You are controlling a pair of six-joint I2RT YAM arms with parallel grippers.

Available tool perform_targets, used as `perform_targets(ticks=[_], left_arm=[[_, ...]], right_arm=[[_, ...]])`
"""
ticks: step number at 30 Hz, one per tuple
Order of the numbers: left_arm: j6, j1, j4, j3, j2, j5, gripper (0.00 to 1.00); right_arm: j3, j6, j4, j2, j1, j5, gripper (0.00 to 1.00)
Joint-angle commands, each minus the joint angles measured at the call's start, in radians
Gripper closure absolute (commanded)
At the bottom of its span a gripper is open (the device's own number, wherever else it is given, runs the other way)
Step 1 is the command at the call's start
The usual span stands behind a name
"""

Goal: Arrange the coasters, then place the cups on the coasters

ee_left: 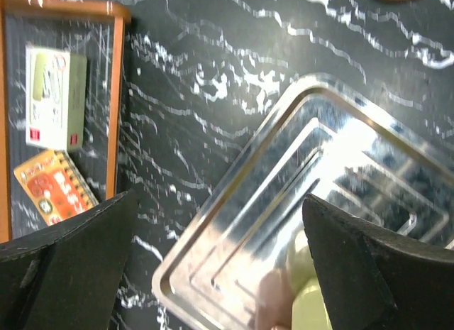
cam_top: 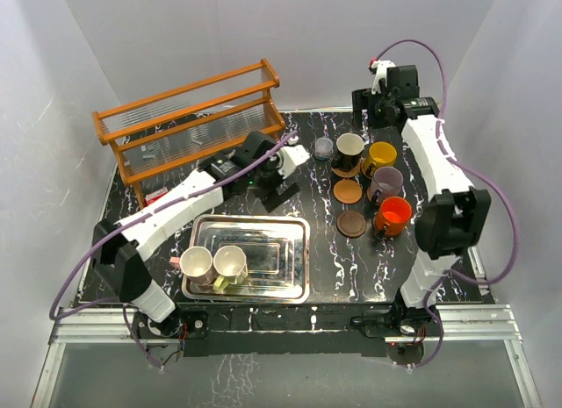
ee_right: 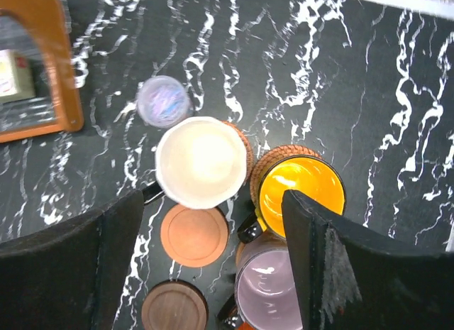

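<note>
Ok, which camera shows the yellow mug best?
Right wrist: the yellow mug is close and seen from above, on a woven coaster. Top external shows it small and far; left wrist misses it entirely.

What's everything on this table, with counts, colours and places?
right-side mugs: 4, white-lined mug, yellow mug, mauve mug, red-orange mug, right of centre
tray mugs: 2, pale pink mug, olive-yellow mug, tray's left end
bare coasters: 2, reddish-orange coaster, dark brown coaster, left of the mauve and red-orange mugs
covered coasters: at least 2, woven brown, under white-lined and yellow mugs
pot: 1, grey-blue, left of white-lined mug
tray: 1, steel, near centre
rack: 1, orange wood, far left
packets: 3, white, orange and red-and-white, under the rack
left gripper: 1, black, open above tray
right gripper: 1, black, open above mugs
</note>
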Motion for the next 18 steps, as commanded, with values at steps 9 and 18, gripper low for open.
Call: perform_targets(ticks=[9,18], left_arm=[[0.12,0.168,-0.445,-0.123,-0.305,0.275,0.01],[0.14,0.19,-0.522,-0.259,-0.34,0.281,0.17]], right_arm=[[-0.438,-0.221,0.191,-0.395,-0.006,-0.29,0.11],[-0.583,-0.259,0.209,-0.528,-0.005,-0.3,0.09]])
